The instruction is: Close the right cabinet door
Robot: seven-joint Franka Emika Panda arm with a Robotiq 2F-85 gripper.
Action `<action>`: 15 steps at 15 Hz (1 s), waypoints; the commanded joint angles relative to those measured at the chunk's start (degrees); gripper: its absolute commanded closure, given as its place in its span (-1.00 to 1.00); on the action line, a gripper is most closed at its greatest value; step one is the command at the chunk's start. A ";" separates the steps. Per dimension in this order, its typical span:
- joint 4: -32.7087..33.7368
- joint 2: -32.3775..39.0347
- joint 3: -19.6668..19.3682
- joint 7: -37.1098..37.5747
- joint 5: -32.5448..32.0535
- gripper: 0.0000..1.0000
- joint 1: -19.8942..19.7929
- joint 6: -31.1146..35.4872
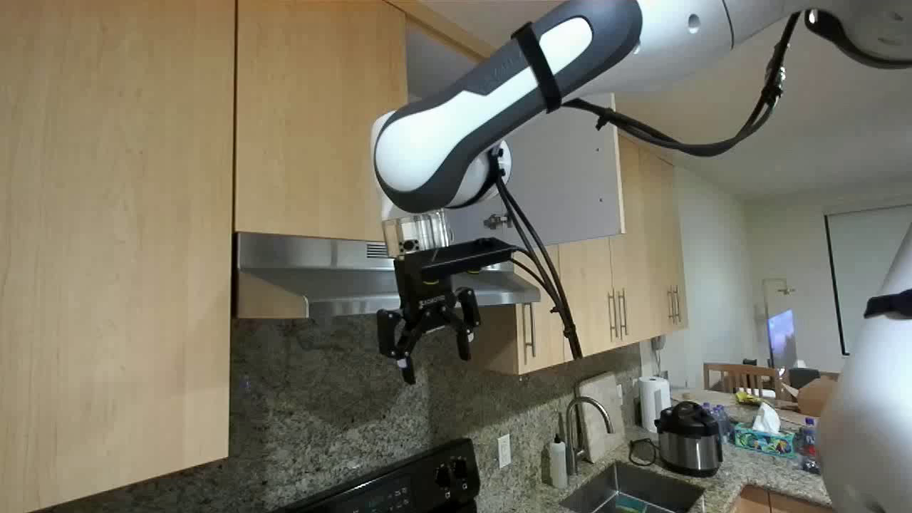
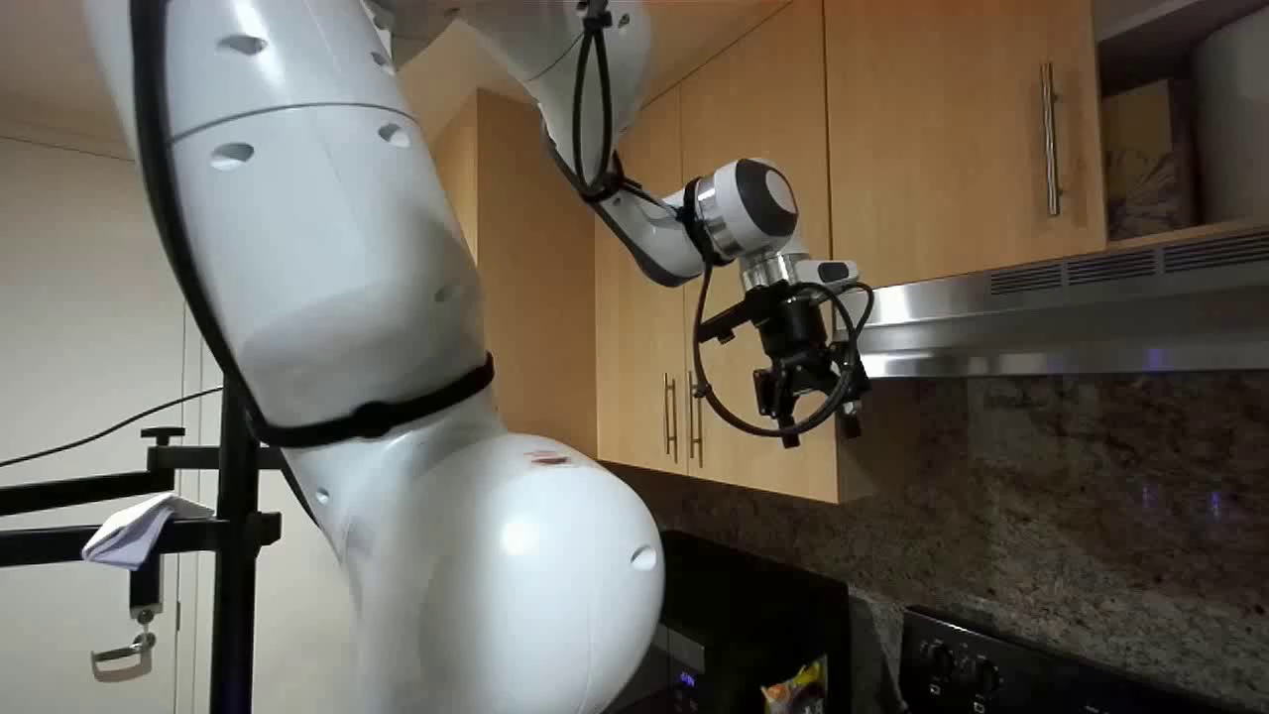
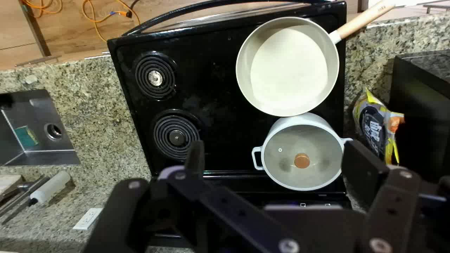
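Observation:
The right cabinet door [image 1: 570, 167] stands swung open above the range hood in an exterior view, its pale grey inner face showing with a hinge near the bottom. Part of that face is covered by the arm, and its handle is hidden. An exterior view also shows the open cabinet's shelf space [image 2: 1150, 149], but there the door is out of view. My gripper [image 1: 436, 362] points downward, lower than the door's bottom edge, jaws spread with nothing between them. From above the stove, the wrist view shows the gripper's fingers [image 3: 364, 168] wide apart.
The twin door [image 2: 962, 139] with its bar handle is closed. A steel range hood [image 1: 320, 274] runs beneath both. Longer maple cabinets [image 1: 584, 292] flank it. On the stove sit a pan [image 3: 288, 66] and a lidded pot [image 3: 299, 175]. Cables [image 1: 527, 228] hang from the arm.

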 commanded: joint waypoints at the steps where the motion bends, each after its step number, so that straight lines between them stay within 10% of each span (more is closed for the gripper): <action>1: 0.15 0.21 -1.36 0.48 -0.59 -1.00 1.56 -0.23; 15: -0.65 -1.44 -1.32 0.63 -0.08 -1.00 2.41 -0.19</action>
